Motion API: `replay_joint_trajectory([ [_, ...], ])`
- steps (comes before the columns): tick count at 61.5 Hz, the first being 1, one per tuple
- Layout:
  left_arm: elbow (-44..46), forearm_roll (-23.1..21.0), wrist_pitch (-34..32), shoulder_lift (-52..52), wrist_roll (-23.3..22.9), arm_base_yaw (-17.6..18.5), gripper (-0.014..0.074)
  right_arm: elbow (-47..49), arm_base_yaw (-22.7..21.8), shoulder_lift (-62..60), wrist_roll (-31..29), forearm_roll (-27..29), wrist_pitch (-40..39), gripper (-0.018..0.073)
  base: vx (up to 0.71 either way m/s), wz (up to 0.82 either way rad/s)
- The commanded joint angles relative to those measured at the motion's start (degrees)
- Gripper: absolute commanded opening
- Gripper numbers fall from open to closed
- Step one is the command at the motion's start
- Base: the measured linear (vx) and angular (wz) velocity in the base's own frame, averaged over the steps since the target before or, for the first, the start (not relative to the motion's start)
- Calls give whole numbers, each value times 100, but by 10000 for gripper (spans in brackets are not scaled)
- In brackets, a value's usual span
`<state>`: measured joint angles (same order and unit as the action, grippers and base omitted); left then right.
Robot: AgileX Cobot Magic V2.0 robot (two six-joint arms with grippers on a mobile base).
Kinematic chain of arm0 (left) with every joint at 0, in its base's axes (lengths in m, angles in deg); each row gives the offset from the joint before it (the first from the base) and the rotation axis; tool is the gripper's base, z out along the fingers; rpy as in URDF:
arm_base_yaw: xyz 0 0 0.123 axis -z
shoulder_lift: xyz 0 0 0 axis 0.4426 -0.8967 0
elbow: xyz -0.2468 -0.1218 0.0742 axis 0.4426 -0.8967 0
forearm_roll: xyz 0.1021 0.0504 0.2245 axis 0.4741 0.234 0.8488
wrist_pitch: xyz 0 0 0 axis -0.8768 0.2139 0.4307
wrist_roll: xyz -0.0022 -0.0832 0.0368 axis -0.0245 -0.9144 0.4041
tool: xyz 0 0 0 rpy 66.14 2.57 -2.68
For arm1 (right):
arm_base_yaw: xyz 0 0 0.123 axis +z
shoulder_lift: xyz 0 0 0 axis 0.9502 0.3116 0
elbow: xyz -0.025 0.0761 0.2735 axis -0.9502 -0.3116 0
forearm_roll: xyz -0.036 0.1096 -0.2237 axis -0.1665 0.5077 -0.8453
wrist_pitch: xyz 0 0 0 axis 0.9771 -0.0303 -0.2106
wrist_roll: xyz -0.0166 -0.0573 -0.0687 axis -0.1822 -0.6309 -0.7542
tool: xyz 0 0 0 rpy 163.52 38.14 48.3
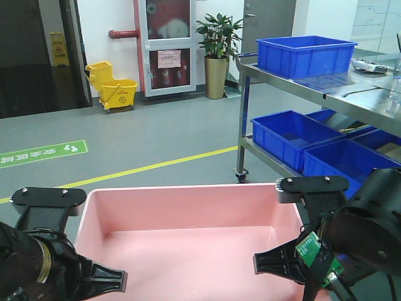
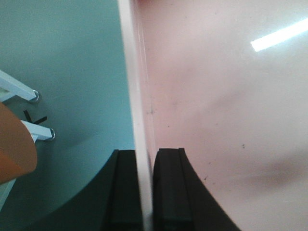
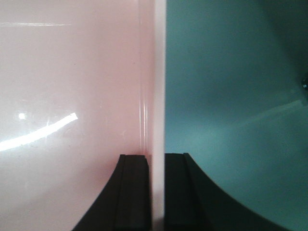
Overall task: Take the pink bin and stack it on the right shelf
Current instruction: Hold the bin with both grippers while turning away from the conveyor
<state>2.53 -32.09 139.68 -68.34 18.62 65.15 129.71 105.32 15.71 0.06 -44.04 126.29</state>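
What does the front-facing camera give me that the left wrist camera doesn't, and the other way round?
Only the front-facing view: the whole pink bin, empty, with the right gripper on its right wall, plus the steel rack of blue crates, the yellow mop bucket and the potted plant.
Only the left wrist view: the left gripper up close, its fingers closed across the bin's left wall, one inside and one outside, and white legs on the floor below.
Both: the left gripper holding the pink bin.

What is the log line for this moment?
pink bin: empty, held by both | left gripper: shut on left wall | right gripper: shut on right wall | stacking: not done
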Motion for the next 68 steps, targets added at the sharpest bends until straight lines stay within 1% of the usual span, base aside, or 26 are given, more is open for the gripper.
replay_joint_trajectory([
  [1, 165, 269, -198, 193, -25, 53, 94, 162, -18, -196, -42, -431, -150, -6, 28, 0],
  [68, 165, 269, -187, 193, -25, 53, 94, 162, -18, -196, -42, -431, -150, -6, 35, 0],
])
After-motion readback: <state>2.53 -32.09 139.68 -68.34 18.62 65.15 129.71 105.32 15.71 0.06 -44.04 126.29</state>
